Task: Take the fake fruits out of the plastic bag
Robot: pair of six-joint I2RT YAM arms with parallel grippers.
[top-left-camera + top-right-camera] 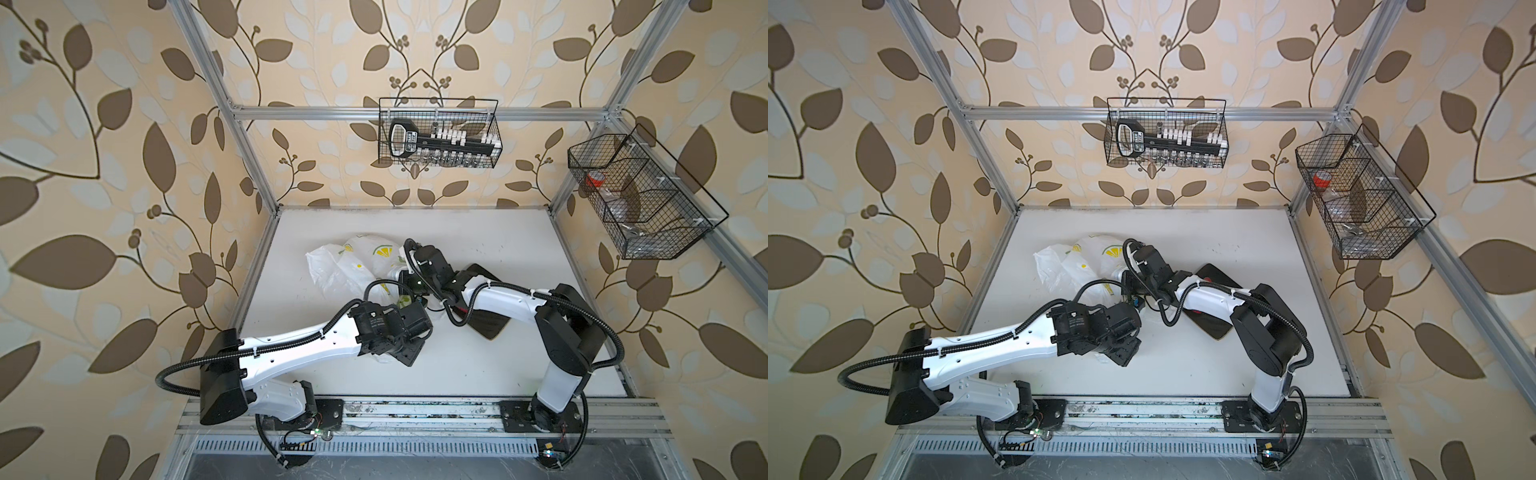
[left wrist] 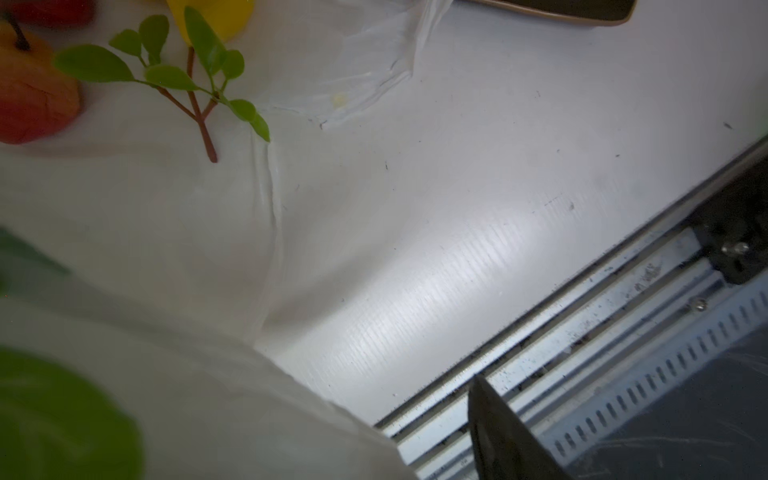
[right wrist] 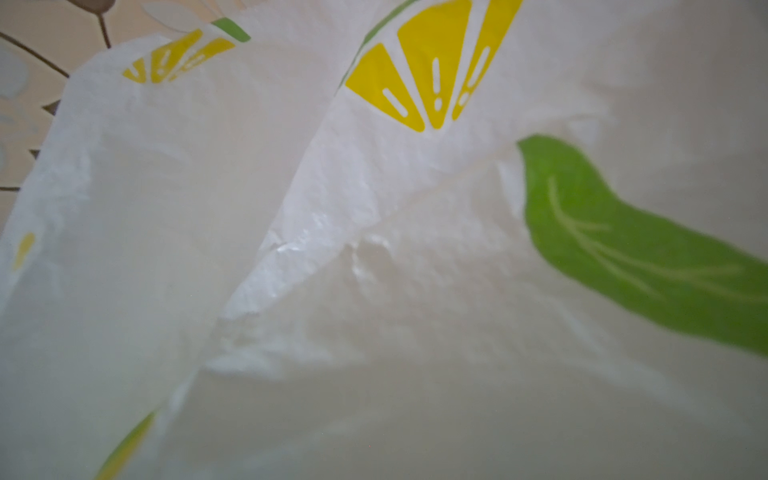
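Your crumpled, lemon-printed plastic bag [image 1: 332, 270] is lying on the counter [image 1: 478, 365], with fake fruits [image 2: 35, 95] showing against its film. The left arm [image 1: 299, 349] and right arm [image 1: 507, 303] are crowding over it beside a dark plate [image 1: 488, 326]. The left arm's jaws are partly open, but you cannot tell whether the right arm's jaws are open or closed.

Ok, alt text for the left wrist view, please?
An orange-red fake fruit, a yellow fake fruit and a green leafy twig lie on the crinkled white plastic bag. Beyond the bag are bare white table, the edge of a dark plate and the metal rail.
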